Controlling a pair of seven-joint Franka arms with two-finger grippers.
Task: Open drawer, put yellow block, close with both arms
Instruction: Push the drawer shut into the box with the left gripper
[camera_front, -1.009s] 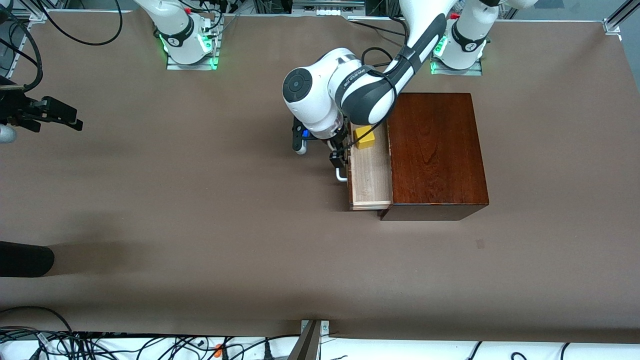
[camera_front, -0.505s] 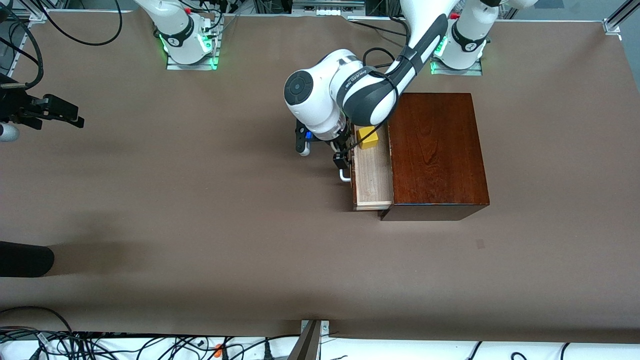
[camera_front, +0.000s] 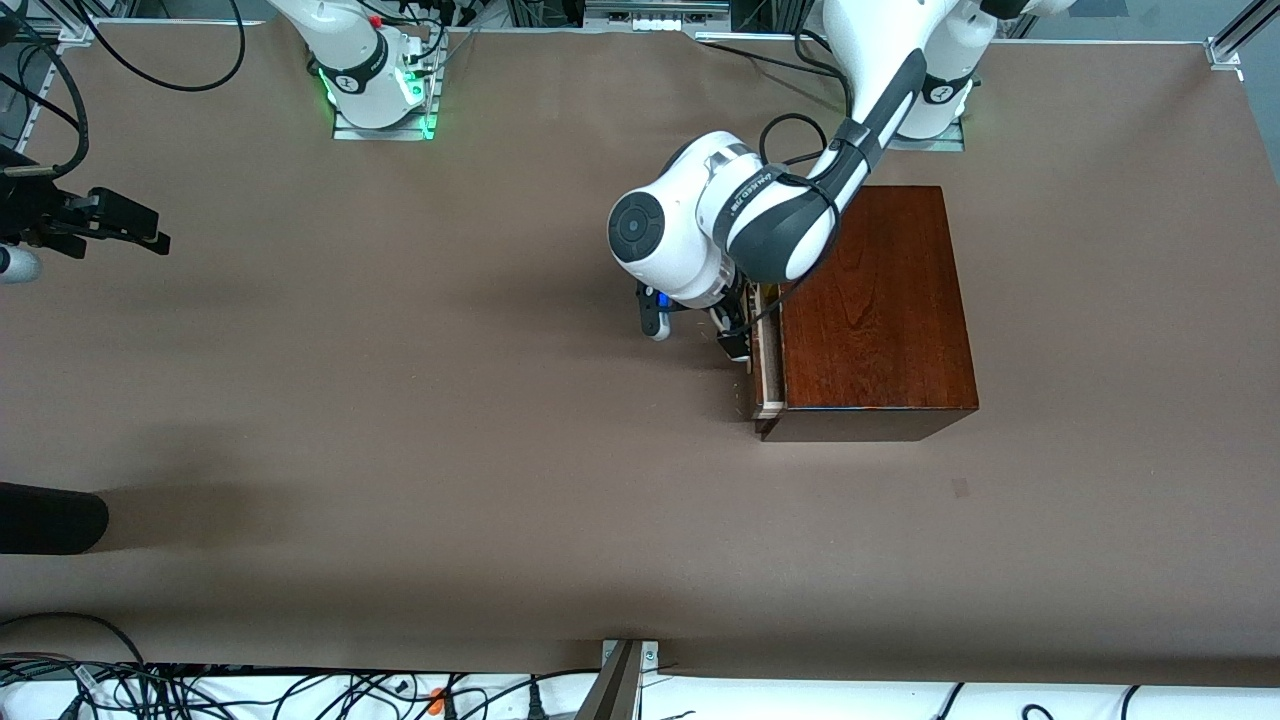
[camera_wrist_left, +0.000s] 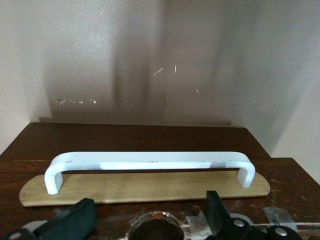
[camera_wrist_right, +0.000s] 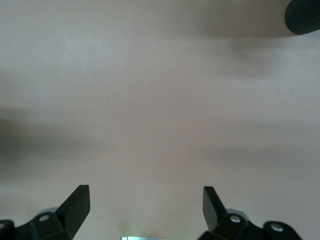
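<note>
The left tool is crowding the drawer front, its fingers standing apart beside the handle. The right tool, fingers spread, is hanging over bare table.

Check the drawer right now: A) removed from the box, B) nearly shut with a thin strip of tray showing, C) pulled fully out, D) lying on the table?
B: only a thin strip of the drawer shows at the wooden box, with the left gripper open at its front.

My desk is covered in plain brown matting, with soft shadows lying across it. Black cables tangle along its edge nearest the front camera, and silver aluminium framing marks a corner by the bases.
</note>
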